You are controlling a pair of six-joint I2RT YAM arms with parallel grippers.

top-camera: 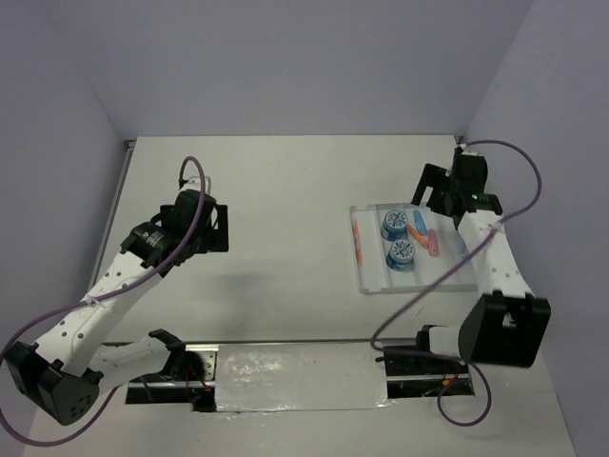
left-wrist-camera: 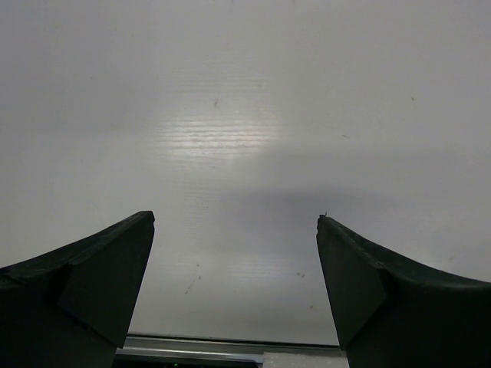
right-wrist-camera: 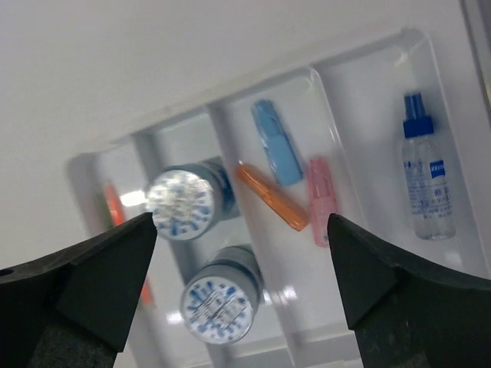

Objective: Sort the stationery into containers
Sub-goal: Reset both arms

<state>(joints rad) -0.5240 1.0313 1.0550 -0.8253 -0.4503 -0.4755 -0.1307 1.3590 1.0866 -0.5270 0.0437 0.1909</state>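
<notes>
**Right gripper released at the tray's far edge; left gripper released, well apart**

Seen from above, the tray lies on the worktop toward 3 o'clock. The right gripper hangs at the tray's 12 o'clock edge. Its jaws are spread wide and nothing is between them. All the stationery lies in the tray, at the gripper's 6 o'clock.

The pen lies in the compartment at the tray's 9 o'clock side. The next compartment holds the far roll and, at its 6 o'clock, the near roll, both on end.

In the right wrist view, the blue capsule, orange capsule and pink capsule lie close together. They seem to share the compartment beside the rolls. The pink capsule touches the tip of the orange one. The bottle lies alone in the outermost compartment, on the tray's 3 o'clock side in the overhead view.

The left gripper hangs over the worktop at the tray's 9 o'clock, well apart from it. Its jaws are wide apart and hold nothing.
</notes>
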